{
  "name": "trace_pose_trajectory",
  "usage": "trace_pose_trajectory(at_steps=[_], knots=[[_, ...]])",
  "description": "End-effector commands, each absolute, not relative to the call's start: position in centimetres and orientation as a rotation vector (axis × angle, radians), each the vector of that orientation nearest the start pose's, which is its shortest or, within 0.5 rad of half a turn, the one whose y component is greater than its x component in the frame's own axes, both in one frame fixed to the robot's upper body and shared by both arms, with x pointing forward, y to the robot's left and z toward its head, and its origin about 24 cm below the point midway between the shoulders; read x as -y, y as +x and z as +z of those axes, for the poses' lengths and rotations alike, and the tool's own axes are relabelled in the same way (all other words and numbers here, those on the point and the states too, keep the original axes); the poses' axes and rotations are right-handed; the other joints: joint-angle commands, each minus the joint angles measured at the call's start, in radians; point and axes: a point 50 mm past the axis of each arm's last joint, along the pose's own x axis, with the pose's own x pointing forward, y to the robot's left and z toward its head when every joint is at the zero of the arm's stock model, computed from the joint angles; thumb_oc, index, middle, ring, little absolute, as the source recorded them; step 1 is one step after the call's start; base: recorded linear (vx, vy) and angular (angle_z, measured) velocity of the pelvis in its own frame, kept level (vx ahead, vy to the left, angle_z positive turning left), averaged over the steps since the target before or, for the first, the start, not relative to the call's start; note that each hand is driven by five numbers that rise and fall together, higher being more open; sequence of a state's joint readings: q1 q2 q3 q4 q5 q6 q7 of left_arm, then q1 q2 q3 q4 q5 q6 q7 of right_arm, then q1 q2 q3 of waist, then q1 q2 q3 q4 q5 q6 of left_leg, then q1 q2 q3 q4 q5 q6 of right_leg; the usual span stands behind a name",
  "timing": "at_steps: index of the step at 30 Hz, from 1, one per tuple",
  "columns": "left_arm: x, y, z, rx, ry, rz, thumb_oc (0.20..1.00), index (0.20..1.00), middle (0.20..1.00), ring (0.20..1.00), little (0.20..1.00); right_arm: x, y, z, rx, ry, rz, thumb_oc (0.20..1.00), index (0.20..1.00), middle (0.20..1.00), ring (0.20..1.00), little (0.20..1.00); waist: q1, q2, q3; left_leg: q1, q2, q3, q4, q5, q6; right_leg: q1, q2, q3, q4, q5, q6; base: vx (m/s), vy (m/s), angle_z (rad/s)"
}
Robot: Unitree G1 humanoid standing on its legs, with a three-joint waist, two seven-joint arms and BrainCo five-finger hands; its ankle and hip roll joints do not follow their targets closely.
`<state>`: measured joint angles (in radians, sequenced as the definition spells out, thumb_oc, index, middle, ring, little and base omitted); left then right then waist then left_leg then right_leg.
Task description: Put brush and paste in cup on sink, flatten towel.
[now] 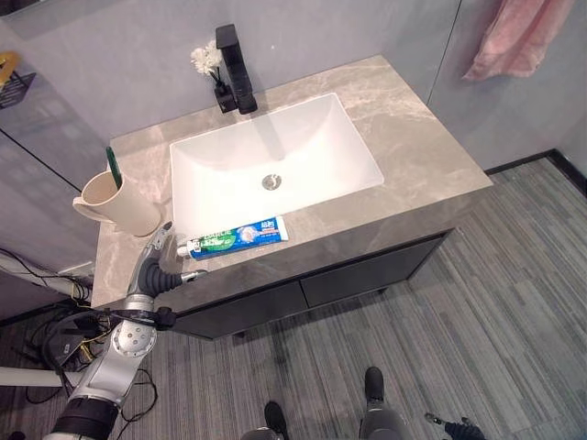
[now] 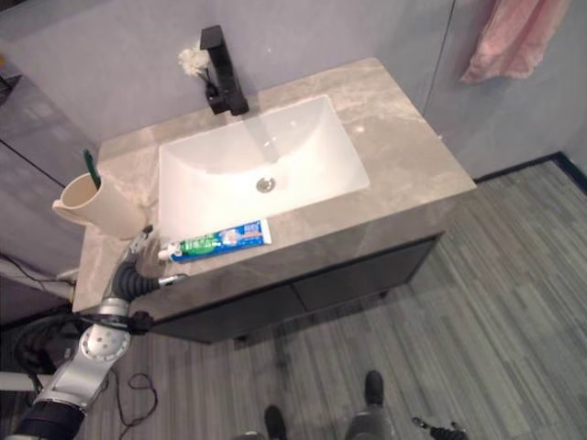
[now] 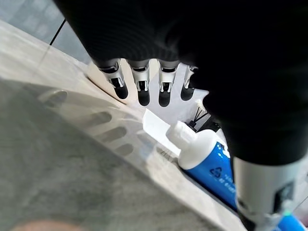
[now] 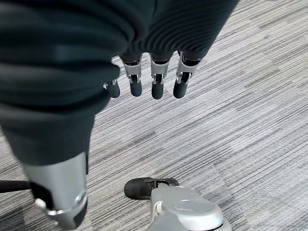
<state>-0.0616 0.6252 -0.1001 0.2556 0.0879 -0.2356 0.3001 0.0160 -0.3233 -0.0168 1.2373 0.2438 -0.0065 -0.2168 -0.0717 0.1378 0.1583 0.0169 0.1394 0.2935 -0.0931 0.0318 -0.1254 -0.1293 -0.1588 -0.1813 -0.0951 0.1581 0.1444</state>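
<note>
On the grey marble-patterned desk (image 1: 413, 156), one beige handled cup (image 1: 117, 203) stands at the 9 o'clock side, and one green toothbrush (image 1: 112, 163) sticks up out of it. Just right of the cup, at the desk's front edge, the left robot hand (image 1: 161, 266) rests with its fingers (image 3: 143, 89) straight and spread; the dark tips hang just above the stone and pinch nothing. Its thumb reaches toward the white cap of one blue and green toothpaste tube (image 1: 237, 237), which lies flat on the strip of desk between the basin and the front edge, cap pointing to 9 o'clock. Whether the thumb touches the cap cannot be told. Nothing stands between the tube and the cup but the hand itself.

The white rectangular sink basin (image 1: 303, 137) fills the middle of the desk, with one round metal drain (image 1: 270, 181) at its centre. At 12 o'clock behind it stands one black angular faucet (image 1: 234, 69), and just left of the faucet is one small bunch of white flowers (image 1: 207, 60).

At 2 o'clock, well apart from the desk, one pink towel (image 1: 518, 37) hangs bunched against the grey wall.

The right robot hand (image 4: 144, 77) hangs over the grey striped carpet floor (image 4: 240, 120), fingers straight and relaxed, holding nothing.
</note>
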Motion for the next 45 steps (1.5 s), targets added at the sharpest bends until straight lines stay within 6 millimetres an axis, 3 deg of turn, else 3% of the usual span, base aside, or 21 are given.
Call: trace_pose_trajectory(at_steps=[1, 16, 17, 18, 19, 21, 22, 23, 31, 45], knots=[[-28.2, 27.4, 9.3, 0.205, 0.778, 0.206, 1.0, 1.0, 1.0, 1.0, 1.0, 27.6, 9.4, -14.8, -1.148, -0.143, -0.544, 1.0, 1.0, 1.0, 1.0, 1.0, -0.026, -0.05, 0.02, 0.003, 0.038, -0.098, 0.006, -0.071, -0.045, 0.064, -0.081, -0.018, 0.008, -0.138, 0.102, -0.01, -0.001, -0.03], [-28.3, 28.1, 10.2, 0.227, 0.779, 0.212, 1.0, 1.0, 1.0, 1.0, 1.0, 27.7, 9.7, -14.7, -1.129, -0.131, -0.546, 1.0, 1.0, 1.0, 1.0, 1.0, -0.034, -0.047, 0.036, -0.031, 0.041, -0.093, 0.006, -0.058, -0.05, 0.021, -0.076, -0.009, 0.008, -0.128, 0.103, 0.0, -0.004, -0.04], [-28.3, 28.2, 10.1, 0.219, 0.777, 0.205, 0.47, 0.47, 0.47, 0.47, 0.47, 27.7, 9.7, -14.7, -1.129, -0.131, -0.546, 1.0, 1.0, 1.0, 1.0, 1.0, -0.034, -0.047, 0.036, -0.032, 0.042, -0.093, 0.006, -0.057, -0.05, 0.018, -0.076, -0.008, 0.008, -0.127, 0.103, 0.0, 0.0, 0.0], [-28.2, 28.2, 10.0, 0.211, 0.775, 0.198, 0.376, 0.376, 0.376, 0.376, 0.376, 27.7, 9.7, -14.7, -1.132, -0.131, -0.544, 1.0, 1.0, 1.0, 1.0, 1.0, -0.034, -0.047, 0.037, -0.034, 0.043, -0.093, 0.006, -0.056, -0.05, 0.017, -0.076, -0.007, 0.008, -0.127, 0.103, 0.0, 0.0, 0.0], [-28.3, 28.2, 9.9, 0.202, 0.772, 0.195, 0.382, 0.382, 0.382, 0.382, 0.382, 27.8, 9.6, -14.7, -1.133, -0.13, -0.545, 1.0, 1.0, 1.0, 1.0, 1.0, -0.035, -0.047, 0.037, -0.035, 0.043, -0.093, 0.006, -0.055, -0.05, 0.016, -0.075, -0.008, 0.008, -0.127, 0.102, 0.0, 0.0, 0.0], [-28.4, 28.3, 9.7, 0.185, 0.764, 0.193, 0.495, 0.495, 0.495, 0.495, 0.495, 27.9, 9.6, -14.6, -1.134, -0.128, -0.548, 1.0, 1.0, 1.0, 1.0, 1.0, -0.036, -0.046, 0.038, -0.036, 0.043, -0.091, 0.006, -0.054, -0.05, 0.015, -0.075, -0.008, 0.008, -0.127, 0.102, 0.0, 0.0, 0.0], [-28.5, 28.3, 9.5, 0.174, 0.759, 0.192, 0.263, 0.263, 0.263, 0.263, 0.263, 27.9, 9.6, -14.6, -1.132, -0.127, -0.549, 1.0, 1.0, 1.0, 1.0, 1.0, -0.036, -0.046, 0.038, -0.036, 0.043, -0.091, 0.006, -0.054, -0.05, 0.015, -0.074, -0.007, 0.008, -0.127, 0.102, 0.0, 0.0, 0.0], [-28.5, 28.3, 9.3, 0.158, 0.746, 0.193, 0.2, 0.2, 0.2, 0.2, 0.2, 28.0, 9.7, -14.6, -1.131, -0.127, -0.549, 1.0, 1.0, 1.0, 1.0, 1.0, -0.037, -0.046, 0.039, -0.036, 0.044, -0.091, 0.006, -0.054, -0.05, 0.014, -0.075, -0.007, 0.008, -0.127, 0.102, 0.0, 0.0, 0.0], [-28.7, 28.4, 7.6, 0.052, 0.663, 0.134, 0.2, 0.2, 0.2, 0.2, 0.2, 28.4, 9.8, -14.4, -1.133, -0.136, -0.54, 1.0, 1.0, 1.0, 1.0, 1.0, -0.04, -0.041, 0.043, -0.039, 0.046, -0.092, 0.006, -0.051, -0.051, 0.01, -0.073, -0.007, 0.008, -0.127, 0.102, 0.0, 0.0, 0.0], [-28.6, 28.5, 7.4, 0.032, 0.589, 0.097, 0.2, 0.2, 0.2, 0.2, 0.2, 28.5, 9.8, -14.4, -1.138, -0.138, -0.525, 1.0, 1.0, 1.0, 1.0, 1.0, -0.041, -0.036, 0.045, -0.032, 0.049, -0.095, 0.006, -0.054, -0.053, 0.022, -0.071, -0.013, 0.008, -0.134, 0.099, 0.0, 0.0, 0.0]])
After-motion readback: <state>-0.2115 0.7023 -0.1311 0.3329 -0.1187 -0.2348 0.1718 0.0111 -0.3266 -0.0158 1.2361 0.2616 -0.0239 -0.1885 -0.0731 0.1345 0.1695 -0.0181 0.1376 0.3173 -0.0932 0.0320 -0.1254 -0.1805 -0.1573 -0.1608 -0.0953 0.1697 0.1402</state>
